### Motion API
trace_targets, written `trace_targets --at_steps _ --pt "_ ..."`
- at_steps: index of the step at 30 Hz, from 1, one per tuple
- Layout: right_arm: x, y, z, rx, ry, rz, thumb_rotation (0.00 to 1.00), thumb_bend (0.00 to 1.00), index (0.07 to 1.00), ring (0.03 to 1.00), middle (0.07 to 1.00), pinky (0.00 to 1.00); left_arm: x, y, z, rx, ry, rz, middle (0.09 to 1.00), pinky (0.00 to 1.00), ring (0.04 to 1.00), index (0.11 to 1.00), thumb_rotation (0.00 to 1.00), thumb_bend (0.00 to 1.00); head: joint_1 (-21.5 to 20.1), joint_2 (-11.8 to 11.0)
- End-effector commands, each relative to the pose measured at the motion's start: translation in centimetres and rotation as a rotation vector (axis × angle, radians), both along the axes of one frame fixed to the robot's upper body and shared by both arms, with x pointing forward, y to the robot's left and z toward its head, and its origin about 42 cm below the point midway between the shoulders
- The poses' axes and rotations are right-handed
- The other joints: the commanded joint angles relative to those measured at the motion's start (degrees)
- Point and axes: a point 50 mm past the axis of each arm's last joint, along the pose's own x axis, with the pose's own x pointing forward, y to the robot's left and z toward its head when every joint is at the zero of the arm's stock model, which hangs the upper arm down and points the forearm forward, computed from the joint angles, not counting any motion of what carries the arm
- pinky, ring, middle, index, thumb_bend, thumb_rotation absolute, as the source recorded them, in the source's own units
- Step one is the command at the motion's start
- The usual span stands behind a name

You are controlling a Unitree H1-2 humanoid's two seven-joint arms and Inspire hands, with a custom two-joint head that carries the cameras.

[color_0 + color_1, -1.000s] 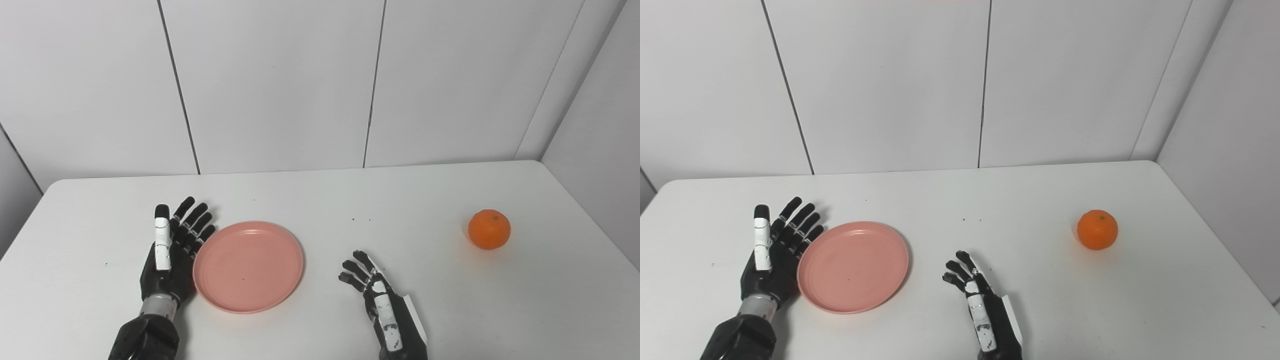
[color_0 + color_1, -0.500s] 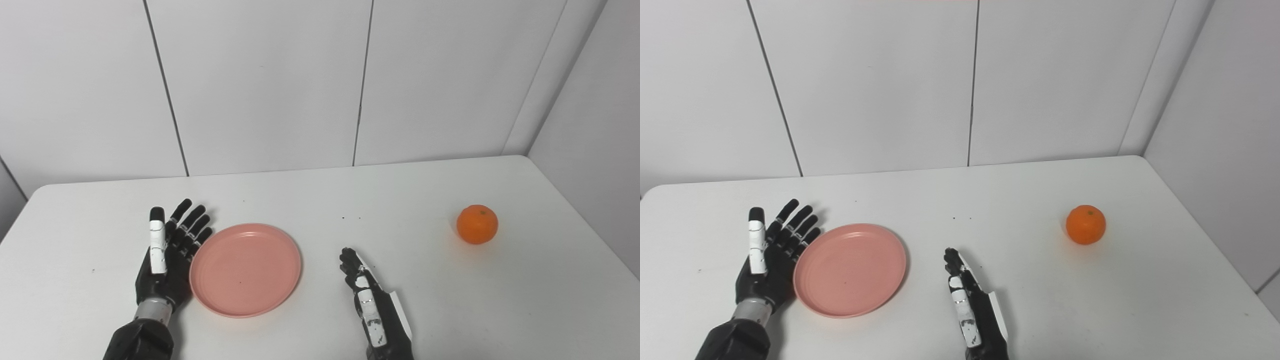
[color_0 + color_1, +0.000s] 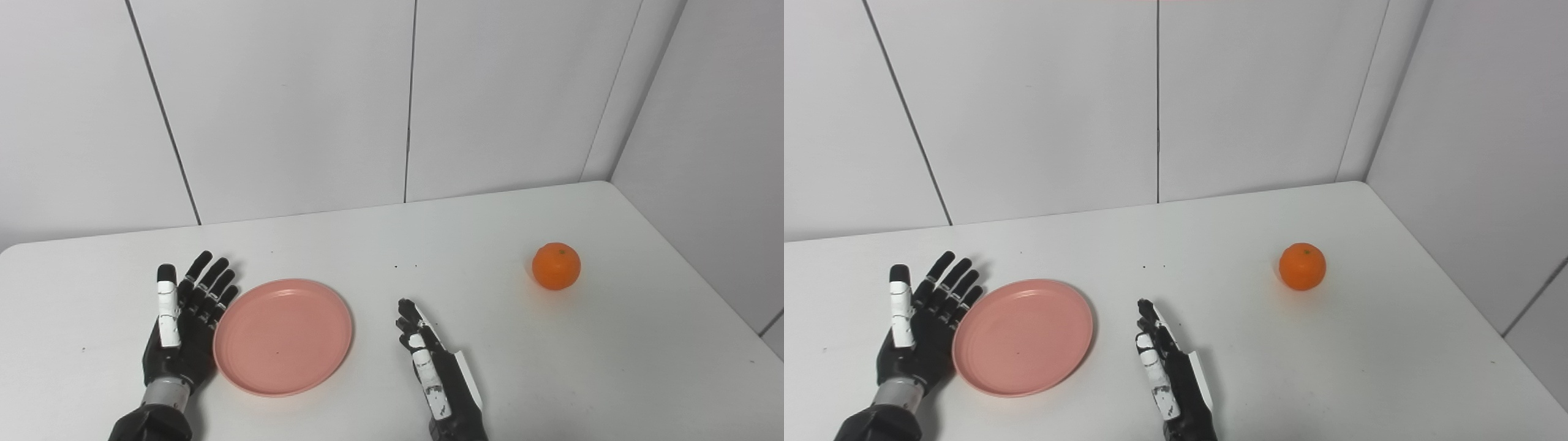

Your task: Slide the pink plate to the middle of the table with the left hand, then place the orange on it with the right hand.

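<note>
Two black jointed hands at the near edge of the white tabletop [image 3: 380, 245], both empty. Left hand [image 3: 180, 324] flat, palm up, fingers spread, white band along the thumb, lying just beside the left rim of one pink plate [image 3: 283, 336], perhaps touching it. Right hand [image 3: 438, 370] turned on its side, fingers straight and close together, grasping nothing, apart from the plate on its left. Plate round, shallow, smooth and matte, faint rings inside, left of the tabletop's middle. Farther back, toward the right edge, one orange [image 3: 556, 266], round, dimpled skin, small stem mark on top, well apart from both hands. Beyond the far edge, plain white wall panels [image 3: 282, 104] with dark seams.
</note>
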Motion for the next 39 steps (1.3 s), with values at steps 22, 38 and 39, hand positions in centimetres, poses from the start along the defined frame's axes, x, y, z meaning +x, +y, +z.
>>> trace_targets --at_steps 22,38,39 --pt "-0.2 -1.3 -0.4 0.071 0.02 -0.067 0.93 0.83 0.901 0.881 0.903 0.94 0.6 -0.5 -0.9 0.014 0.061 -0.002 0.826 0.92 0.875 0.818 0.74 0.89 3.75 0.65" --pt "2.0 -6.6 9.2 -0.216 -0.318 -0.129 0.91 0.83 0.841 0.757 0.794 0.72 1.7 -0.1 -1.5 0.02 0.066 -0.01 0.823 0.93 0.889 0.85 0.77 0.9 3.14 -0.25" --pt "2.4 -7.0 9.8 -0.266 -0.344 -0.131 0.92 0.8 0.835 0.75 0.788 0.71 1.7 -0.1 -1.5 0.022 0.068 -0.008 0.824 0.92 0.888 0.847 0.77 0.9 3.14 -0.25"
